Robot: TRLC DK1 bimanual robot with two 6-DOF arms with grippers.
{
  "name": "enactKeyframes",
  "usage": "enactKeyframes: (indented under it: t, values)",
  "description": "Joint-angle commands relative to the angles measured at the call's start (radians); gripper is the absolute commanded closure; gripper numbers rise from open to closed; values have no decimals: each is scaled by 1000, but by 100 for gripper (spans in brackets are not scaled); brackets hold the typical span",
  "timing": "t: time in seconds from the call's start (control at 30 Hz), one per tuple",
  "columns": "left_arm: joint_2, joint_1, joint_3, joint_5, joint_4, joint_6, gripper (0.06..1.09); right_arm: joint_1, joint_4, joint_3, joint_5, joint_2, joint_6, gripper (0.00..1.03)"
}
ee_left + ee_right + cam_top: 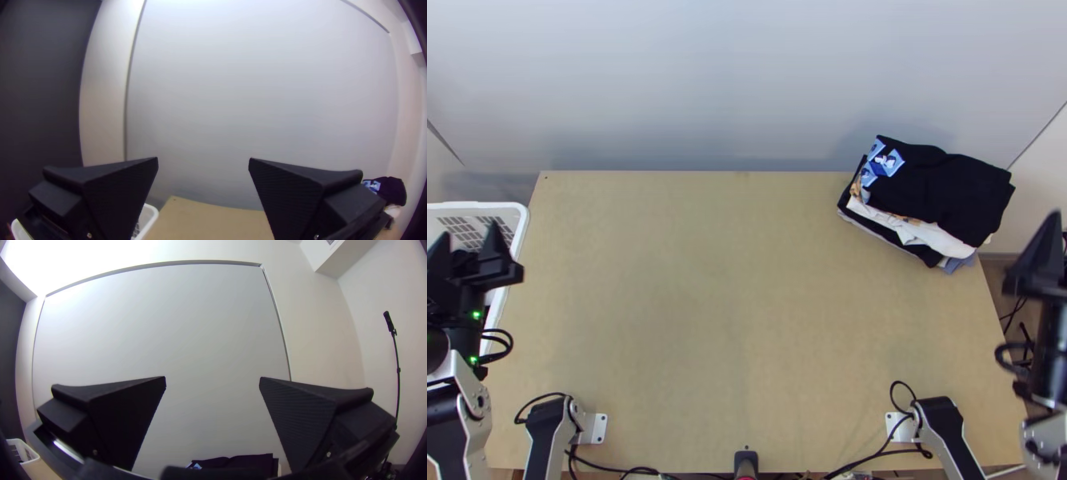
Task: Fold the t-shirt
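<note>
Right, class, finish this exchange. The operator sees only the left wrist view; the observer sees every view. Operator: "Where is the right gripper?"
Observer: In the top view, the right gripper shows beyond the right edge of the table.
Operator: Are its fingers together?
Observer: No, they stand wide apart.
Operator: Does any blue-grey cloth poke out of the clothes pile?
Observer: Yes, a bit of blue-grey cloth shows at the near right end of the pile.
</note>
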State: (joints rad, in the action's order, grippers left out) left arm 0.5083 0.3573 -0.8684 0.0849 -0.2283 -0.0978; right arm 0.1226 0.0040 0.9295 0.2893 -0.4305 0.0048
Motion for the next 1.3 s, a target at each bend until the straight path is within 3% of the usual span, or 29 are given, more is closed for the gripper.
enactKeyframes:
  t: [0.0,0.2,0.33,0.47,0.7,0.8,1.07,1.27]
  values:
    - [4,278,68,24,83,18,10,3,-81,-116,-1,228,23,5]
    - [-237,281,157,52,73,18,10,8,105,-356,-84,440,-115,5]
    - [-501,239,305,72,32,18,10,-1,47,-396,-82,440,-94,5]
    - [-516,235,368,78,-94,-14,10,-9,40,-528,-82,440,-92,5]
    - [-514,233,577,78,-22,20,10,-8,449,-874,-82,440,-68,5]
    - [-514,233,686,79,80,50,10,-6,418,-926,-82,438,-9,5]
    - [-508,167,848,85,228,18,10,-11,33,-926,-81,435,195,5]
    - [-493,138,848,79,231,-45,10,5,30,-926,-85,434,195,5]
